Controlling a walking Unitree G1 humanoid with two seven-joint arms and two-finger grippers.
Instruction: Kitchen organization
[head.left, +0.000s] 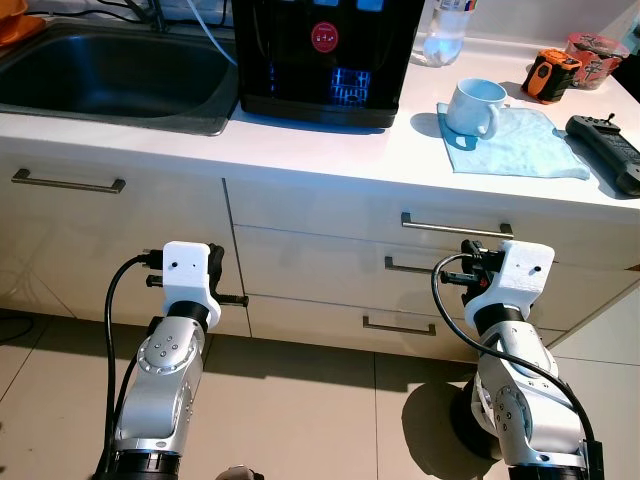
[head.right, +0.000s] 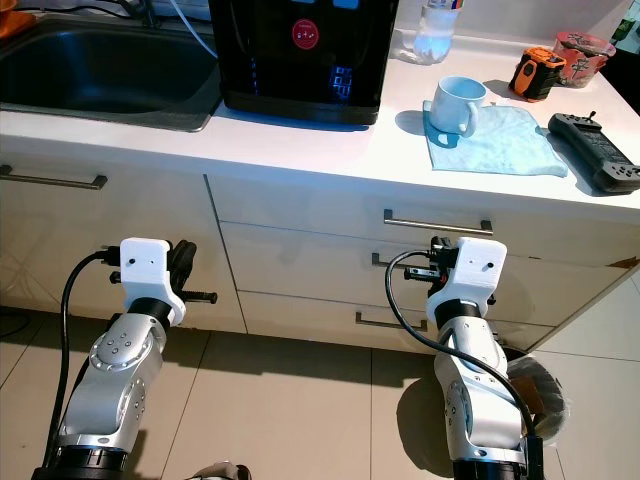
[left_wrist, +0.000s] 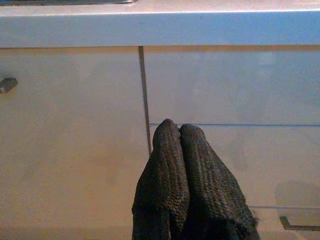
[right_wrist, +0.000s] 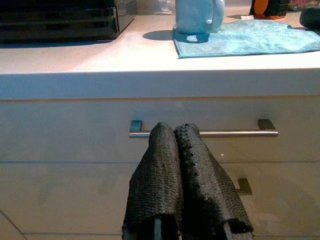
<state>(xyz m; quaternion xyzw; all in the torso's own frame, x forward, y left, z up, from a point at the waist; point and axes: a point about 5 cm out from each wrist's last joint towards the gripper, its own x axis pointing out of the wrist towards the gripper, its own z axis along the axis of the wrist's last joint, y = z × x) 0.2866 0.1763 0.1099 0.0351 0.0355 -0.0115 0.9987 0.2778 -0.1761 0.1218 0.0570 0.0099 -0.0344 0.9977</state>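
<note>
White counter (head.left: 330, 150) runs across the top of the head views, cream cabinet fronts below it, tiled floor (head.left: 300, 400) underneath.

On the counter: steel sink (head.left: 110, 75) at the robot's left; black water dispenser (head.left: 320, 55) beside it, blue lights on its front. To the right of that, a light blue mug (head.left: 475, 105) stands upright on the far-left part of a light blue cloth (head.left: 520, 145). Behind the mug, a clear bottle (head.left: 445, 35). Further right, an orange and black object (head.left: 550, 72), possibly a tape measure; hard to tell at this size. Beside it a cup with a printed lid (head.left: 592, 45). A black handheld controller (head.left: 610, 150) lies just right of the cloth.

Left gripper (left_wrist: 179, 131): raised in front of the cabinet fronts, below the counter edge, near the vertical seam between door and drawers. Fingers pressed together, nothing between them.

Right gripper (right_wrist: 174, 131): above the top drawer handle (right_wrist: 205, 133), just in front of it, not clearly touching. Fingers together, empty. Two lower drawer handles (head.left: 400, 325) below.
</note>
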